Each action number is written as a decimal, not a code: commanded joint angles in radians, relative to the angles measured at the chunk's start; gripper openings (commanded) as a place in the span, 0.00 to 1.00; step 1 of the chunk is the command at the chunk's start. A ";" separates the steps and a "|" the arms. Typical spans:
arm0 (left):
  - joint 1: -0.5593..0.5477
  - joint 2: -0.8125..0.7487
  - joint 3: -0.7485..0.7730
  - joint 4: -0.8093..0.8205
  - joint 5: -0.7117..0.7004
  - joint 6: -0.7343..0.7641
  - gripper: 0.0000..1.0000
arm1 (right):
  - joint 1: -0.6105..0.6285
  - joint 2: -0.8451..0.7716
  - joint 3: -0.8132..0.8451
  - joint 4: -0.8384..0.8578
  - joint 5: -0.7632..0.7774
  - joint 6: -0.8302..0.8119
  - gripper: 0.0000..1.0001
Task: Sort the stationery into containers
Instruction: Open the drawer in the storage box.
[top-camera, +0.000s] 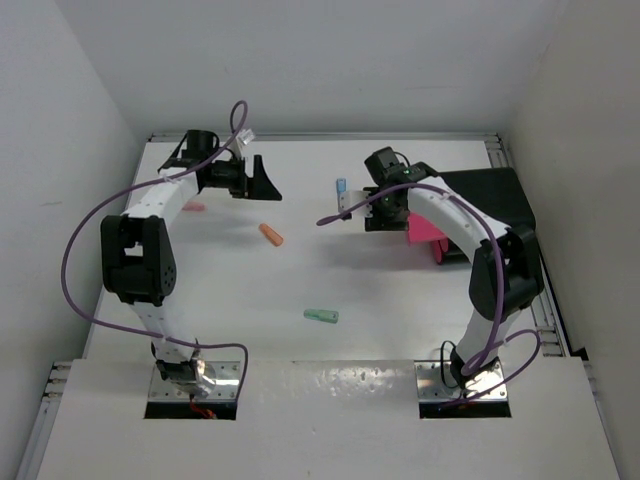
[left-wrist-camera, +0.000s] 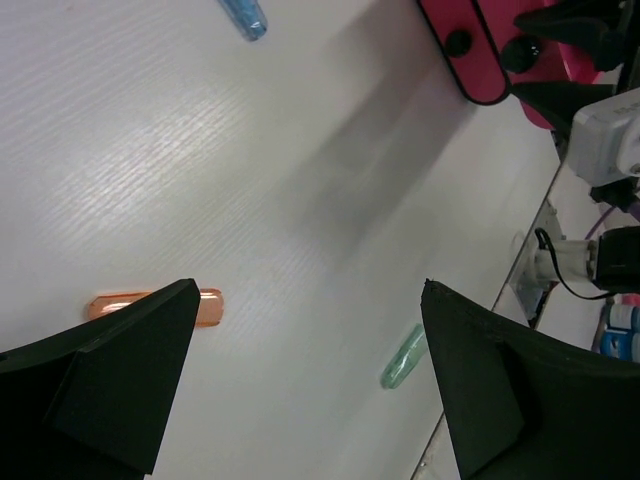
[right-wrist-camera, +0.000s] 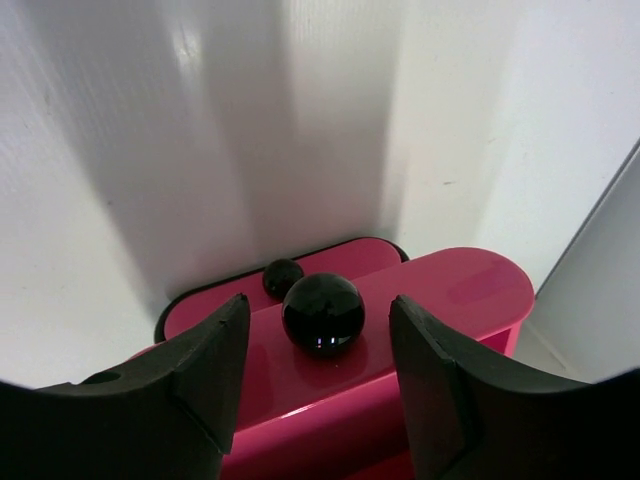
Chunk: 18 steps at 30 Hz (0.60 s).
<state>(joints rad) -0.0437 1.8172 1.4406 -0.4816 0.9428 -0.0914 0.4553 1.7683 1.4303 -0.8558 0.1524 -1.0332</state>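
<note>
Stationery lies loose on the white table: an orange piece (top-camera: 271, 234), a mint piece (top-camera: 321, 316), a blue piece (top-camera: 341, 187) and a pink piece (top-camera: 193, 207). My left gripper (top-camera: 264, 184) hovers open at the back left with nothing between its fingers. In its wrist view (left-wrist-camera: 310, 290) the orange piece (left-wrist-camera: 208, 306) peeks out beside the left finger, and the mint piece (left-wrist-camera: 403, 358) lies near the right one. My right gripper (right-wrist-camera: 320, 300) is open, its fingers standing either side of the round black knob (right-wrist-camera: 322, 313) of a magenta drawer (right-wrist-camera: 470, 290) without touching it.
The drawers (top-camera: 427, 231) sit in a black box (top-camera: 492, 198) at the right. A lower drawer's knob (right-wrist-camera: 282, 277) shows behind the upper one. Purple cables loop over both arms. White walls close in the table at the back and sides.
</note>
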 joint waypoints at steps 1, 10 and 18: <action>0.024 -0.050 0.020 0.018 -0.061 0.025 1.00 | 0.003 -0.030 0.047 -0.032 -0.031 0.061 0.58; 0.039 -0.070 0.098 -0.161 -0.239 0.295 1.00 | 0.029 -0.030 0.301 -0.132 -0.237 0.425 0.57; 0.177 -0.179 -0.069 -0.011 -0.191 0.210 1.00 | 0.072 0.120 0.472 0.006 -0.234 1.014 0.46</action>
<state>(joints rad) 0.0887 1.6951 1.3861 -0.5583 0.7372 0.1265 0.5217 1.8034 1.8694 -0.9298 -0.0742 -0.3241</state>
